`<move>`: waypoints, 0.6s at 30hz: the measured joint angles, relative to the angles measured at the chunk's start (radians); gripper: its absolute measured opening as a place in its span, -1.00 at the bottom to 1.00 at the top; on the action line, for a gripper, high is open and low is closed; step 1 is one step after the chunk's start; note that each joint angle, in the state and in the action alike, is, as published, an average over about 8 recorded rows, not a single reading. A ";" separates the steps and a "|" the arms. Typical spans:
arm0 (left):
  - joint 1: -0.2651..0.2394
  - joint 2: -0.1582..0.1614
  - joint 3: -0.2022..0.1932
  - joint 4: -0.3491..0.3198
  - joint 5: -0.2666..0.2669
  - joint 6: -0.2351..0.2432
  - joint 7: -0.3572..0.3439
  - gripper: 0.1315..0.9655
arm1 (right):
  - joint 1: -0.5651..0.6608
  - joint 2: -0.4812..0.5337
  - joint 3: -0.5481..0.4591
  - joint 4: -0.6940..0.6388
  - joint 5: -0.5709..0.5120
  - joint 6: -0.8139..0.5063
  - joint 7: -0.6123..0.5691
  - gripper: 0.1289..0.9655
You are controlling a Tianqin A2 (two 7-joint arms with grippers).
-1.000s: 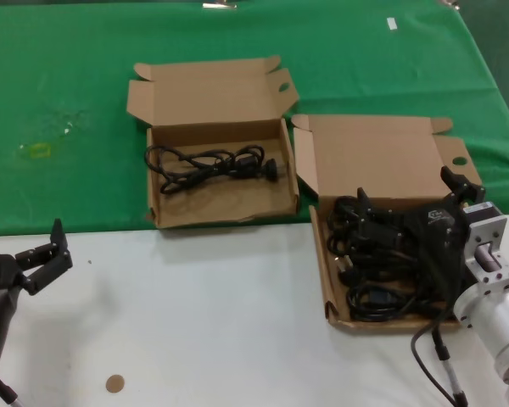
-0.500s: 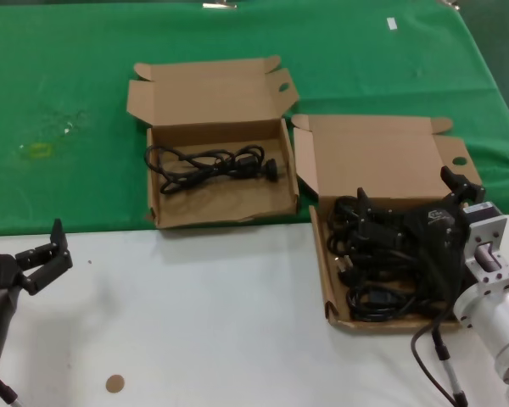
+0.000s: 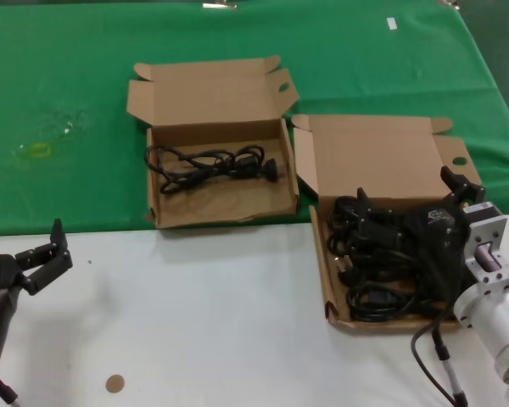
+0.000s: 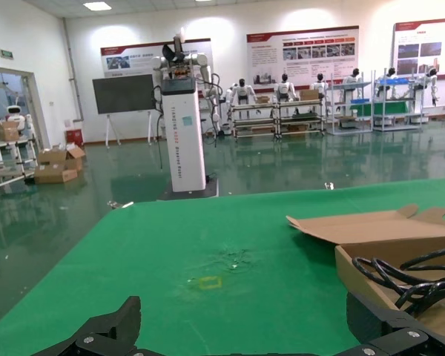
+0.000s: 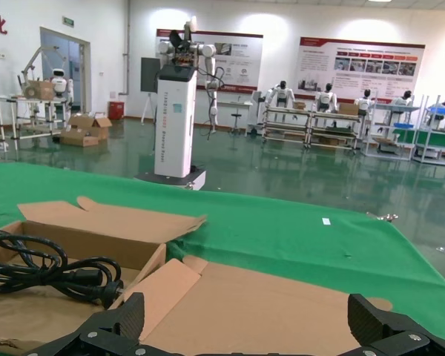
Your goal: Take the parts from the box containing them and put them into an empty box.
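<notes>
The right pincer (image 3: 411, 216), fingers spread wide and holding nothing, hangs over the pile of black power cords (image 3: 373, 263) in the larger cardboard box (image 3: 322, 271) at about four o'clock on the worktop (image 3: 204, 314). At about twelve o'clock, on green cloth (image 3: 68, 85), the smaller box (image 3: 161, 216) holds one coiled cord (image 3: 208, 165). The left pincer (image 3: 47, 254), also spread wide and empty, waits at eight o'clock.
</notes>
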 joint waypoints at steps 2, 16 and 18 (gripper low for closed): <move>0.000 0.000 0.000 0.000 0.000 0.000 0.000 1.00 | 0.000 0.000 0.000 0.000 0.000 0.000 0.000 1.00; 0.000 0.000 0.000 0.000 0.000 0.000 0.000 1.00 | 0.000 0.000 0.000 0.000 0.000 0.000 0.000 1.00; 0.000 0.000 0.000 0.000 0.000 0.000 0.000 1.00 | 0.000 0.000 0.000 0.000 0.000 0.000 0.000 1.00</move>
